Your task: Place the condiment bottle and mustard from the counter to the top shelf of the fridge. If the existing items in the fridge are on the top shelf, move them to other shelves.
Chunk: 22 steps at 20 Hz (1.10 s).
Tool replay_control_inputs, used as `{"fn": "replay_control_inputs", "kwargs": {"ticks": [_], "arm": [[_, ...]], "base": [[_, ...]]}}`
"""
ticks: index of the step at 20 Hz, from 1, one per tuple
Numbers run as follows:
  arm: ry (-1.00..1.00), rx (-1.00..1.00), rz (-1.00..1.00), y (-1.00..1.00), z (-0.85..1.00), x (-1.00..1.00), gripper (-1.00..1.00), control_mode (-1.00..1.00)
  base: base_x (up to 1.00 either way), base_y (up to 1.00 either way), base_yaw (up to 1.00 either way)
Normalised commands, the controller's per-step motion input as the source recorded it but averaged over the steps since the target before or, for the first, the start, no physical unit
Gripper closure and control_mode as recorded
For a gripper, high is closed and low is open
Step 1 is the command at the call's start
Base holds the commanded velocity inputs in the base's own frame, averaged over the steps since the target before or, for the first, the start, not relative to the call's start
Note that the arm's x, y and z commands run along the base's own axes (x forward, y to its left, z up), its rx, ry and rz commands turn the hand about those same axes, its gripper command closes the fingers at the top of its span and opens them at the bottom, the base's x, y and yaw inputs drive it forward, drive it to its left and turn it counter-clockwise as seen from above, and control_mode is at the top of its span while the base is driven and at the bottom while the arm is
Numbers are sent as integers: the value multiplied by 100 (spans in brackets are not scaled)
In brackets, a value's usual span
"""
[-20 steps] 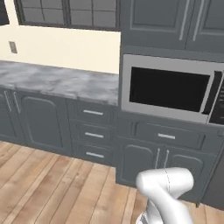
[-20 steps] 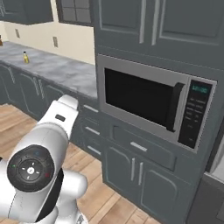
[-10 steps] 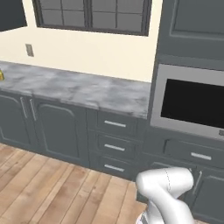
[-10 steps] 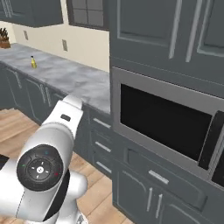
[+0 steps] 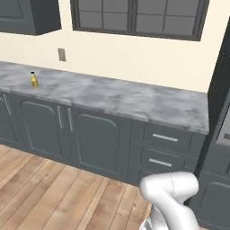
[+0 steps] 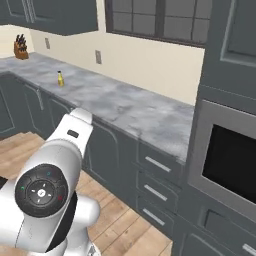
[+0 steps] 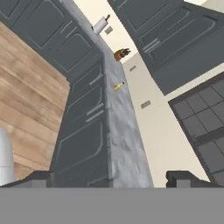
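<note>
Hand [image 7: 112,179] open, counter [image 7: 120,127] edge ahead.

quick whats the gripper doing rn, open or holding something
gripper: open, jaws wide apart and nothing between them; the mustard stands far off on the counter.

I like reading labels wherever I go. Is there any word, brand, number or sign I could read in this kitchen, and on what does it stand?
No readable text anywhere.
Mustard: no label can be made out; the bottle is too small and far off on the counter.
Microwave: only its dark door shows, with no digits or lettering.
Wall plate: plain, unmarked.
</note>
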Motion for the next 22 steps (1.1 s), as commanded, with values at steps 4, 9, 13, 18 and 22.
{"fn": "replay_control_inputs", "kwargs": {"ticks": [4, 9, 13, 18, 22], "arm": [[0, 0, 0, 0, 0, 0, -100, 100], [0, 0, 0, 0, 0, 0, -100, 100], [0, 0, 0, 0, 0, 0, -100, 100], [0, 0, 0, 0, 0, 0, -100, 100], [0, 0, 0, 0, 0, 0, -100, 100]], "base": [[100, 100, 0], [100, 100, -10], [100, 100, -24], [100, 100, -34], [100, 100, -39]]}}
